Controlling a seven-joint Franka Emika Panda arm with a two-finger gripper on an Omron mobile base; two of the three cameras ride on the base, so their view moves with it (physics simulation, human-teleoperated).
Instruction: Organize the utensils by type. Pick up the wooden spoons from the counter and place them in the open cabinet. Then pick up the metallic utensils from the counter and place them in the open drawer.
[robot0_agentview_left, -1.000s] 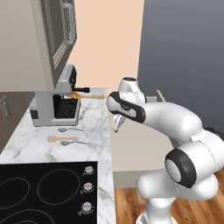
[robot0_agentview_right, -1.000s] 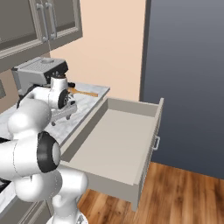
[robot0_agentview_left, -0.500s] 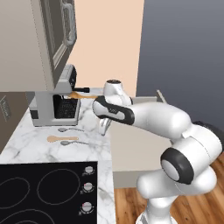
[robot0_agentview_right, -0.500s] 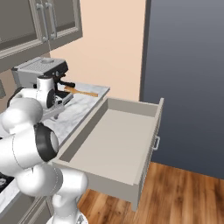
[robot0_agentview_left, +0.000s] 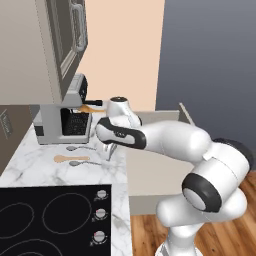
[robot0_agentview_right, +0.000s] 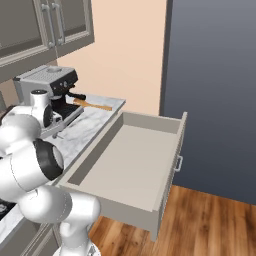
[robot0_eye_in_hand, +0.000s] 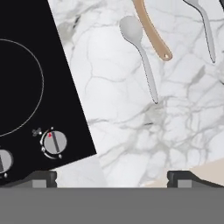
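My gripper (robot0_agentview_left: 107, 153) hangs open and empty just above the counter (robot0_agentview_left: 30, 162), right of the loose spoons. One wooden spoon (robot0_agentview_left: 69, 158) lies flat there between two metallic utensils (robot0_agentview_left: 78, 148), the nearer one (robot0_agentview_left: 83, 163) closest to my fingers. A second wooden spoon (robot0_agentview_left: 90, 107) rests by the coffee machine's far side, also in the right base view (robot0_agentview_right: 93, 105). In the hand view my gripper (robot0_eye_in_hand: 112, 178) stands wide over bare marble, with a metal spoon (robot0_eye_in_hand: 141, 50), the wooden handle (robot0_eye_in_hand: 153, 33) and another metal spoon (robot0_eye_in_hand: 205, 26) ahead. The open drawer (robot0_agentview_right: 165, 150) juts out on the right. The open cabinet's door (robot0_agentview_left: 62, 50) hangs overhead.
A silver coffee machine (robot0_agentview_left: 60, 117) stands at the back of the counter. The black cooktop (robot0_agentview_left: 45, 220) with its knobs (robot0_agentview_left: 101, 213) lies at the near end, and its edge (robot0_eye_in_hand: 35, 87) shows beside my fingers. A wood floor (robot0_agentview_right: 210, 225) is below the drawer.
My arm has swung left from beside the drawer to over the counter, and the hand has dropped toward the spoons. The jaws have stayed open.
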